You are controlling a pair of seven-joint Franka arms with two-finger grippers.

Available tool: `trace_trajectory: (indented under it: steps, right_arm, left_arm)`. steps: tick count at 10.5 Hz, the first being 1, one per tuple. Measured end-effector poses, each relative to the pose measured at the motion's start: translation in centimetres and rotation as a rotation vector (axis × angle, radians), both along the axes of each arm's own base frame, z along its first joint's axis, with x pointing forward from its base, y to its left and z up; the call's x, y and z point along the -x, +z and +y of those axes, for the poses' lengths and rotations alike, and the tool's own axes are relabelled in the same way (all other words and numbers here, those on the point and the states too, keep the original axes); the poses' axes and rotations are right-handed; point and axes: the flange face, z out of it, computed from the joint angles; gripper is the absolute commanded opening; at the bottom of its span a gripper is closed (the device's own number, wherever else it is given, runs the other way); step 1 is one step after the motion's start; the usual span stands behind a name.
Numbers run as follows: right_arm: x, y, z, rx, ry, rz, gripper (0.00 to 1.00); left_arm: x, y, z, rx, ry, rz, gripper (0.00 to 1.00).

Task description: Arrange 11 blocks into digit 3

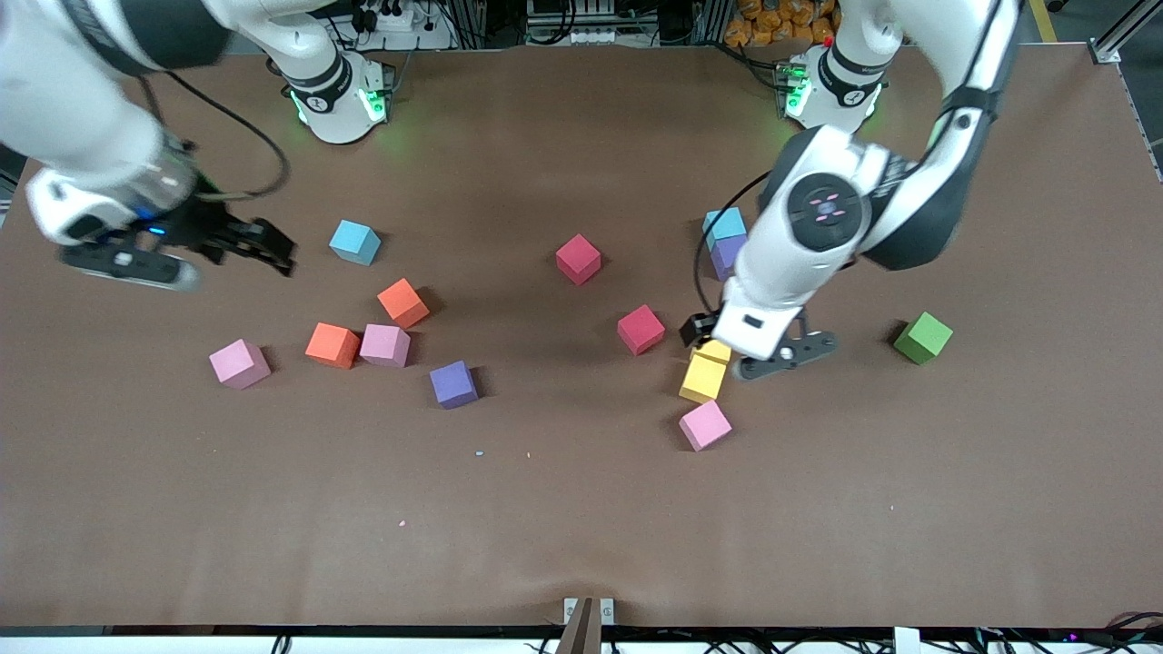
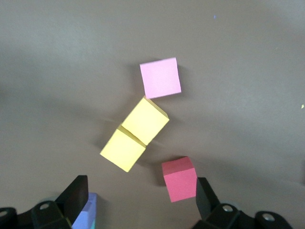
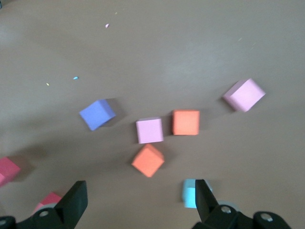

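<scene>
We see the blocks scattered in two loose groups on the brown table (image 1: 581, 509). Taking the red block (image 1: 641, 329) near the middle as our clock centre in the front view, a second red block (image 1: 579, 259) sits at about ten o'clock, apart from it. At about four o'clock lie two yellow blocks (image 1: 704, 374) touching each other, and just past them, nearer the front camera, a pink block (image 1: 705, 425) close to the yellow pair. At about one o'clock a purple block (image 1: 724, 257) shows partly, with a light-blue cube (image 1: 723, 222) right behind it, touching it.

At about nine o'clock, toward the right arm's end, we find another purple block (image 1: 452, 384), a pink block (image 1: 384, 345) beside an orange block (image 1: 332, 345), a second orange block (image 1: 403, 302) just above those in the view, and a lone pink block (image 1: 240, 363) farther along. Another light-blue cube (image 1: 354, 242) lies at about twelve o'clock from that cluster. A green cube (image 1: 923, 338) stands well apart at three o'clock.

The left gripper (image 1: 747, 350) hangs over the yellow blocks, fingers spread and holding nothing; its wrist view shows the yellow pair, the pink block and the red block between and ahead of its fingers (image 2: 76, 195). The right gripper (image 1: 263, 250) hovers over bare table near the light-blue cube, likewise released and empty.
</scene>
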Motion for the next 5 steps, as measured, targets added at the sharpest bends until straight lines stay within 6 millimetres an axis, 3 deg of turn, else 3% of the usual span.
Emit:
trace_trajectory:
  steps: [5]
  right_arm:
    - [1.0, -9.5, 13.7, 0.018, -0.286, 0.051, 1.0]
  left_arm:
    - [-1.2, -4.6, 1.2, -0.033, 0.019, 0.047, 1.0]
